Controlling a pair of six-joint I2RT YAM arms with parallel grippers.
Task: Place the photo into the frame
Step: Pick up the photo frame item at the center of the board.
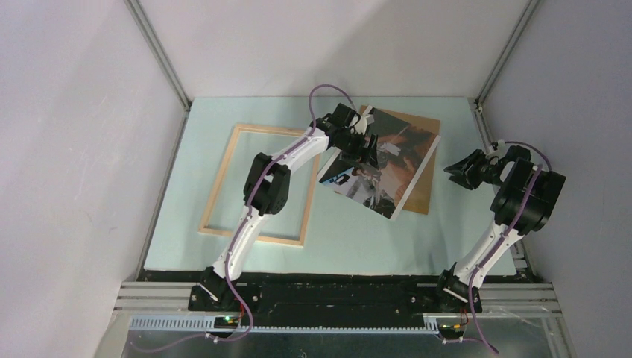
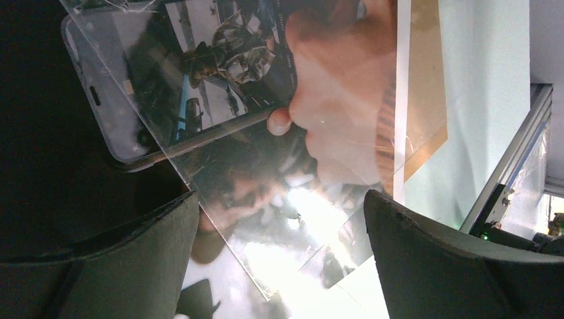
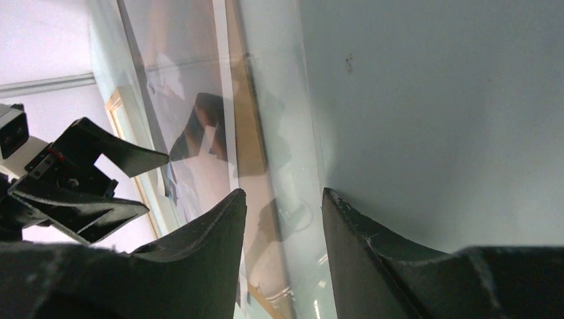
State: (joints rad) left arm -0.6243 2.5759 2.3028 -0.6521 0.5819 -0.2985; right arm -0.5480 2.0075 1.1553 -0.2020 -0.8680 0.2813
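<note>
Left gripper [image 1: 363, 149] hangs right over the photo [image 1: 387, 175], jaws spread wide and gripping nothing. The photo lies picture-side up on the brown backing board [image 1: 423, 160], right of centre, skewed to the table [image 1: 186, 253]. One corner points back at the arm bases, and the longer sides seem to run near to far, leaning right. The frame [image 1: 216, 190] lies flat to the left, pale wood up, long axis near to far, apart from the photo.

The right gripper [image 1: 456, 173] hovers off the board's right edge. In its own wrist view the fingers [image 3: 199, 252] stand a narrow gap apart, with nothing between.

The left wrist view brings out the print: a figure in a hat inside a phone-shaped panel, with orange-brown tones beside it. From above that is visible in less detail.
</note>
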